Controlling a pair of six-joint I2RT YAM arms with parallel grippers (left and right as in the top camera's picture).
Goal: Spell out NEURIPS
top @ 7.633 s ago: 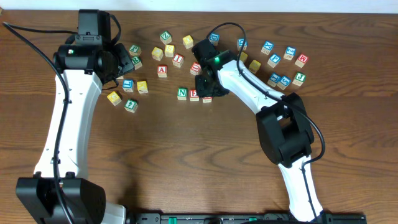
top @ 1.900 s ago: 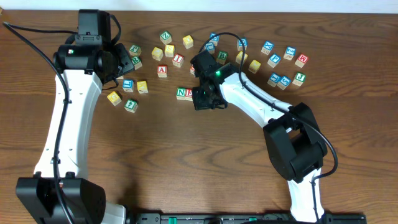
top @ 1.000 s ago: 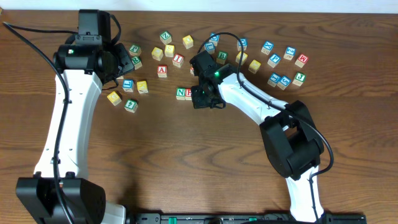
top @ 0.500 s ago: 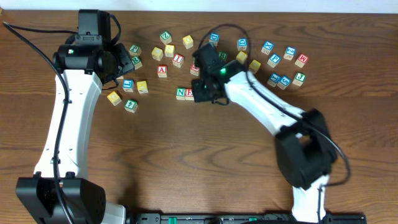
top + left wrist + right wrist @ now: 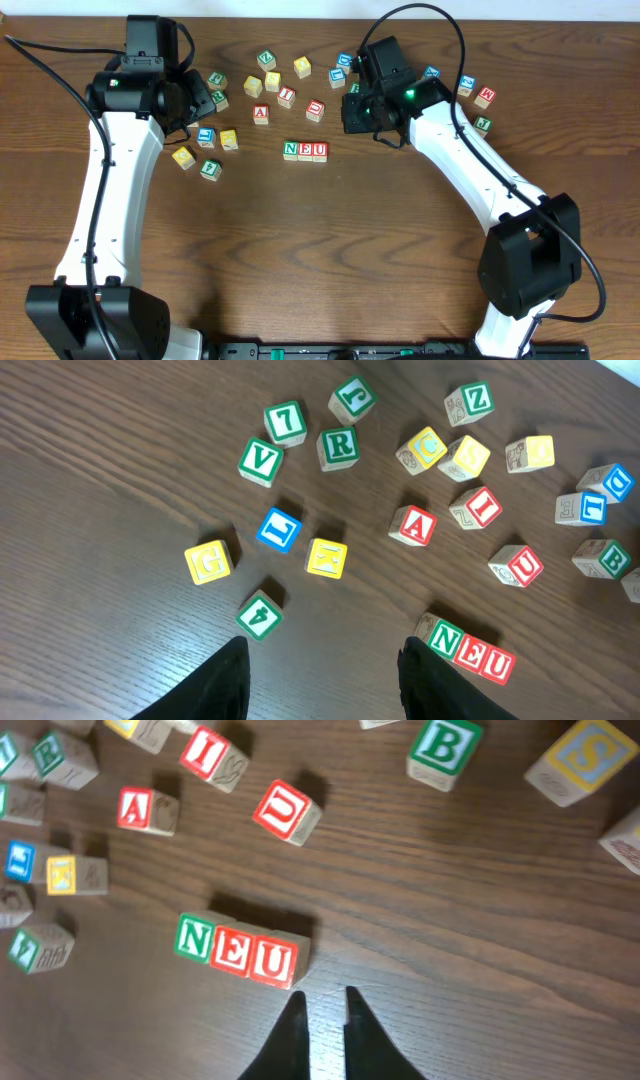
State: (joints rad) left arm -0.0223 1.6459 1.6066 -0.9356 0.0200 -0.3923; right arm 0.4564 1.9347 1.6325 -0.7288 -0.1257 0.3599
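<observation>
Three cubes stand in a row reading N, E, U at mid-table, also clear in the right wrist view as N, E, U. My right gripper hovers up and right of the row, touching nothing. Its tips stand a narrow gap apart over bare wood. The left gripper hangs open and empty at the left cluster. A green R, a red I and a yellow S cube lie loose. No P shows.
Loose cubes are scattered along the back of the table: a red A, a green B, a loose red-lettered cube, and yellow and blue ones near the left gripper. More cubes lie behind the right arm.
The right gripper has pulled away up and to the right from the row, leaving the U beside the E. Its jaws are now less open. The left arm has not moved.
</observation>
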